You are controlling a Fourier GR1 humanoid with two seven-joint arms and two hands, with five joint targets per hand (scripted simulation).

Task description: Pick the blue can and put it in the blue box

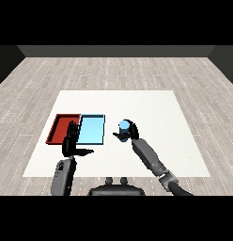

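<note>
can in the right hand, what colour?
Blue. The can, held in the right hand, shows in the head view, right of the light blue tray.

White table point(137, 101) on grey plank floor point(113, 70), dark wall point(113, 51) behind

Blue can point(123, 125) in right hand point(131, 132)

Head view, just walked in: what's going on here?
The right hand is curled round the blue can, holding it just right of the light blue tray. The can is not in that tray yet. The left hand is open, fingers straight, in front of the trays where the red tray and the blue one meet, holding nothing. Both trays lie side by side on the white table.
</note>
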